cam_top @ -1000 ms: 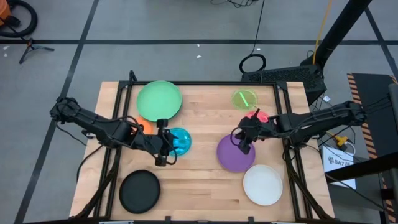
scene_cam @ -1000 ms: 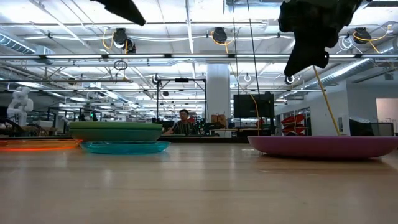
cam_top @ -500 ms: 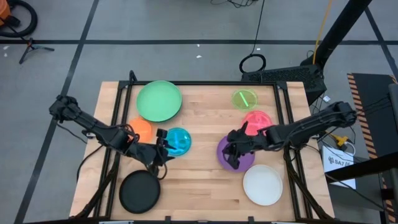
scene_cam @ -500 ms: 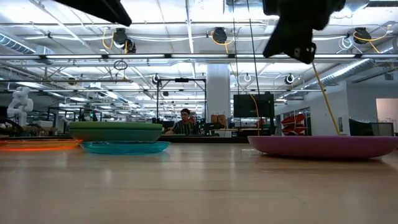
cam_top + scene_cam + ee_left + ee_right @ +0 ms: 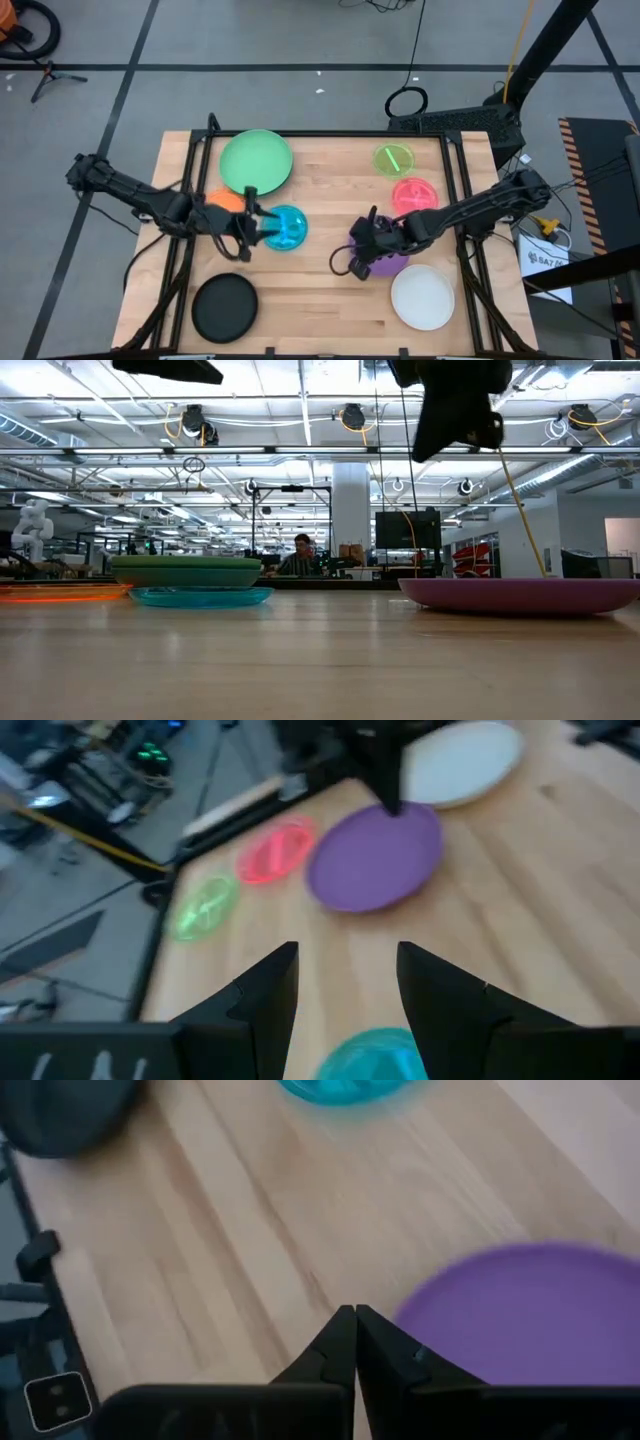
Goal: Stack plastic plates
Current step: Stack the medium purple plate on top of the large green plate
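8 plates lay scattered on the surface, none stacked: green plate [image 5: 256, 163], orange plate [image 5: 226, 203], teal plate [image 5: 285, 227], black plate [image 5: 224, 306], lime plate [image 5: 394, 158], pink plate [image 5: 413, 193], purple plate [image 5: 382, 262] and, beside it, a white plate [image 5: 422, 297], making 8. We saw the right gripper [image 5: 357, 262] hanging above the purple plate's near edge, its fingers pressed together and empty. We saw the left gripper [image 5: 247, 232] just beside the teal plate, fingers apart, holding nothing. We judged the risk to be a closed right gripper nudging the purple plate sideways rather than gripping its thin rim. We also feared both arms crowding the middle of the surface.
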